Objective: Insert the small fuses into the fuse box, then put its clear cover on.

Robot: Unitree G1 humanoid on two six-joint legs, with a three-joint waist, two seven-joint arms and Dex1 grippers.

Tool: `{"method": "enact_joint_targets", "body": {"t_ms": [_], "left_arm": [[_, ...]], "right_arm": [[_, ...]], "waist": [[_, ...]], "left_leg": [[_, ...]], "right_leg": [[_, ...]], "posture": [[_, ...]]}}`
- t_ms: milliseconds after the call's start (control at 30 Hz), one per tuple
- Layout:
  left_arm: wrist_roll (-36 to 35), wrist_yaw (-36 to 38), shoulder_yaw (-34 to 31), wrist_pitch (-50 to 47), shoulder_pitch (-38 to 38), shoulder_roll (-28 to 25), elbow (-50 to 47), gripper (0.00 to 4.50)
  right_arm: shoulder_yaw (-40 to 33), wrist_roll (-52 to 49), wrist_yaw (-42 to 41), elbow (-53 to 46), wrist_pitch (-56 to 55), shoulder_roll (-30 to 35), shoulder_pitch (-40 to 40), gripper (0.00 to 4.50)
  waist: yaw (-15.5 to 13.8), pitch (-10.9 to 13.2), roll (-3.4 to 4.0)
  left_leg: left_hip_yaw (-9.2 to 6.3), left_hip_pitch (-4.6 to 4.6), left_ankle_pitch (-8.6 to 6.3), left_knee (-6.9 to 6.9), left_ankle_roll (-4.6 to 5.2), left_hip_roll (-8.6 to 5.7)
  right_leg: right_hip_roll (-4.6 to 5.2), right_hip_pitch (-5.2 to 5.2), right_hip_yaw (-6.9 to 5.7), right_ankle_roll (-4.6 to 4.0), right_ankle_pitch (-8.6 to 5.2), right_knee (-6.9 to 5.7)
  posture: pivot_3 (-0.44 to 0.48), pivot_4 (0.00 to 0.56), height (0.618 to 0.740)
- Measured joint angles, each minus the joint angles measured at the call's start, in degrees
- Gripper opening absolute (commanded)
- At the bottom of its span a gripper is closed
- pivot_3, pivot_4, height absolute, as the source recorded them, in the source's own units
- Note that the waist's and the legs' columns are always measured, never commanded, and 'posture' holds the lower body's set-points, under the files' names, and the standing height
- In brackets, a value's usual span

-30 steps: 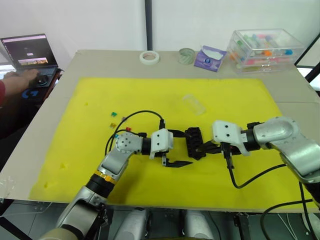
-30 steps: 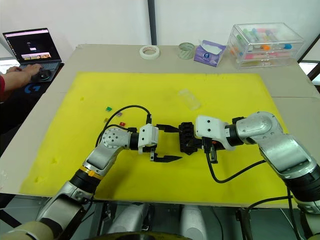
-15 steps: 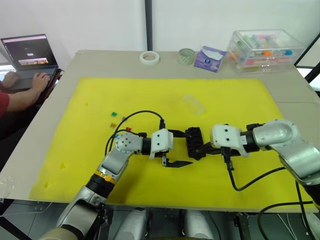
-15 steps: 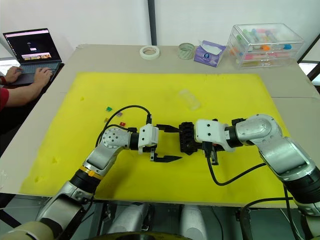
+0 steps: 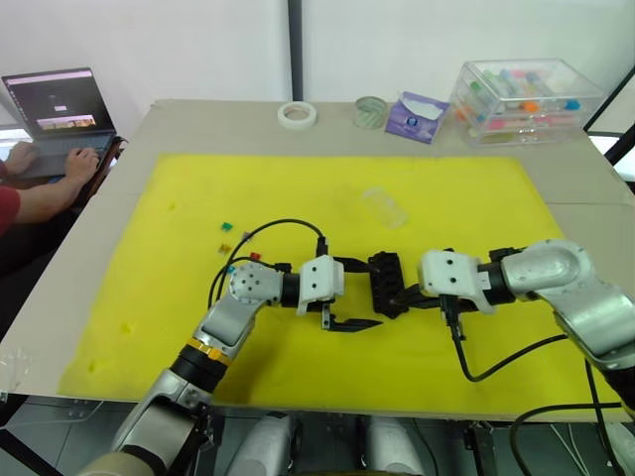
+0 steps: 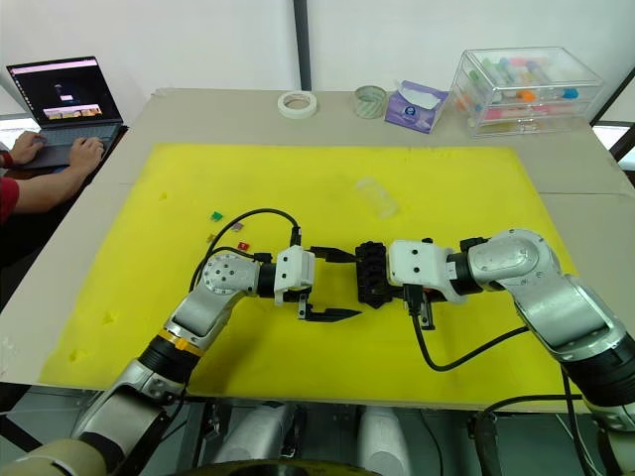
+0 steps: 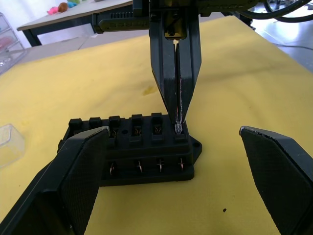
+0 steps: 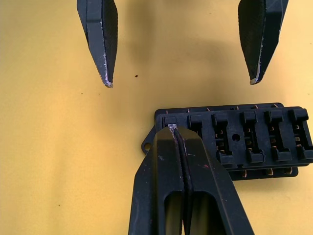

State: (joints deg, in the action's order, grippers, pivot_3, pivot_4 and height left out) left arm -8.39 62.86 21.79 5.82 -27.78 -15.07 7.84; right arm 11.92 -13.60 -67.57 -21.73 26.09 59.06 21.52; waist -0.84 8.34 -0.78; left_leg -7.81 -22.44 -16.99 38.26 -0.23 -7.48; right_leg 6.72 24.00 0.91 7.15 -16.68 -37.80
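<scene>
Fuse box [image 5: 385,283] is sitting mid yellow mat [image 5: 298,188], clear cover [image 5: 384,206] lying further back, not on yet. Right gripper [image 7: 178,128], pressed together, is pinching a greyish fuse [image 7: 178,129] at an end slot. Left gripper [image 5: 357,295] is hanging spread wide beside it. Loose fuses [image 5: 228,238] are waiting off left, so it's looking early on.

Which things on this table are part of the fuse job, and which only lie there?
For the job:
- fuse box
- small fuses, loose on the yellow mat
- clear cover

Lying about:
- tape roll
- clear greenish tape roll
- tissue pack
- large clear case
- laptop
</scene>
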Motion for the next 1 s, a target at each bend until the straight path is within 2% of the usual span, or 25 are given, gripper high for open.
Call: {"method": "enact_joint_targets", "body": {"t_ms": [200, 333, 467, 600, 733, 867, 1000], "left_arm": [[-0.53, 0.63, -0.25, -0.3, 0.71, -1.0, -1.3, 4.5], [-2.5, 0.64, -1.09, -1.88, 3.53, -2.76, -4.89, 4.5], [-4.93, 0.68, -3.99, -4.5, 7.27, -7.21, -9.78, 4.5], [-8.04, 0.69, -8.89, -7.66, 10.66, -13.06, -14.78, 4.5], [-13.46, -0.37, -16.61, -13.34, 13.81, -18.74, -19.87, 4.5], [-17.83, -1.91, -26.35, -18.42, 14.86, -25.16, -21.16, 4.5], [-18.38, -4.1, -37.48, -19.8, 15.58, -31.33, -10.88, 4.5]], "right_arm": [[-2.49, -3.3, 0.35, 0.71, 5.05, -1.08, 1.01, 0.02], [-7.15, -8.73, 2.25, 0.23, 11.75, -2.77, 2.5, 0.02], [-12.66, -11.88, 3.75, -0.83, 13.75, -2.8, 1.83, 0.02], [-16.4, -12.41, 5.9, -0.83, 9.63, -5.11, -1.06, 0.02], [-20.72, -12.21, 7.67, -0.29, 5.16, -6.24, -4.11, 0.89], [-26.1, -10.98, 9.29, 2.43, 1.21, -6.16, -6.74, 2.37], [-32.25, -7.39, 13.17, 7.91, -4.0, -6.2, -10.86, 3.83]], "waist": [[0.04, 0.0, 0.0], [0.1, 0.01, 0.01], [0.12, 0.01, 0.01], [0.11, 0.01, 0.03], [0.08, 0.02, 0.04], [0.14, 0.02, 0.04], [0.16, 0.01, 0.07]], "left_leg": [[0.0, 0.0, 0.0, -0.01, 0.0, 0.0], [0.0, -0.01, 0.0, -0.05, 0.0, 0.01], [0.0, -0.01, 0.0, -0.07, 0.0, 0.02], [0.0, -0.01, 0.0, -0.09, 0.0, 0.01], [0.0, -0.01, 0.0, -0.08, 0.0, 0.01], [0.0, -0.01, 0.0, -0.1, 0.0, 0.02], [0.01, 0.0, 0.0, -0.15, 0.0, 0.02]], "right_leg": [[0.0, 0.03, 0.01, 0.0, 0.0, 0.0], [0.0, 0.07, 0.05, 0.0, 0.0, 0.0], [-0.02, 0.08, 0.07, 0.0, 0.0, 0.0], [0.0, 0.08, 0.09, 0.0, 0.0, 0.0], [-0.01, 0.08, 0.08, 0.0, 0.0, -0.01], [-0.02, 0.09, 0.08, 0.0, 0.0, -0.01], [-0.05, 0.11, 0.06, -0.01, 0.0, -0.02]], "posture": [[0.0, 0.15, 0.74], [0.0, 0.15, 0.74], [0.0, 0.15, 0.74], [0.0, 0.15, 0.74], [0.0, 0.15, 0.74], [0.0, 0.15, 0.74], [0.0, 0.15, 0.74]]}}
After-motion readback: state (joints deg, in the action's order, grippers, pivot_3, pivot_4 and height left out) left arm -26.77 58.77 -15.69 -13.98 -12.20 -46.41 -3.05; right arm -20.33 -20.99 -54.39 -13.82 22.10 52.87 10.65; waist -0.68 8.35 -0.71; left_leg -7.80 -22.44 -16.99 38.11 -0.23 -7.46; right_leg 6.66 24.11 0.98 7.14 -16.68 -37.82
